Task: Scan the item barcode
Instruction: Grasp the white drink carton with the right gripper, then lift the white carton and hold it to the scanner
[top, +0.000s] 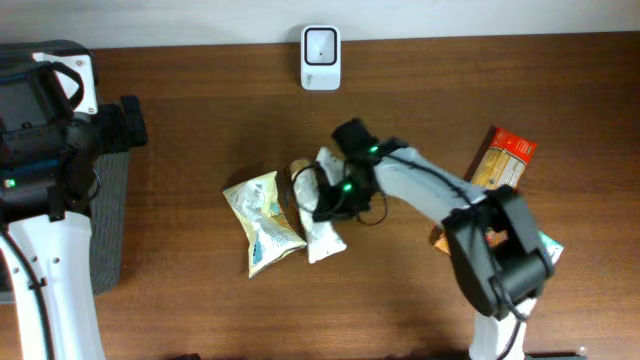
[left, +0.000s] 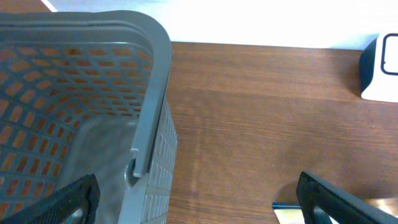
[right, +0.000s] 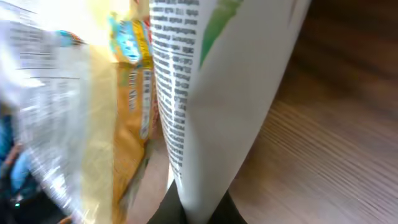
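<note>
A white pouch (right: 239, 81) (black print, green stripe) fills the view, yellow packet (right: 127, 106) alongside, table (right: 339, 155) behind.

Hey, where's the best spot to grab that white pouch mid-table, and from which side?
Pinch the white pouch on a thin edge near its middle, coming down from above on the side away from the yellow bag. It lies flat, and that bag crowds its other side. The right gripper looks shut on it about there.
</note>
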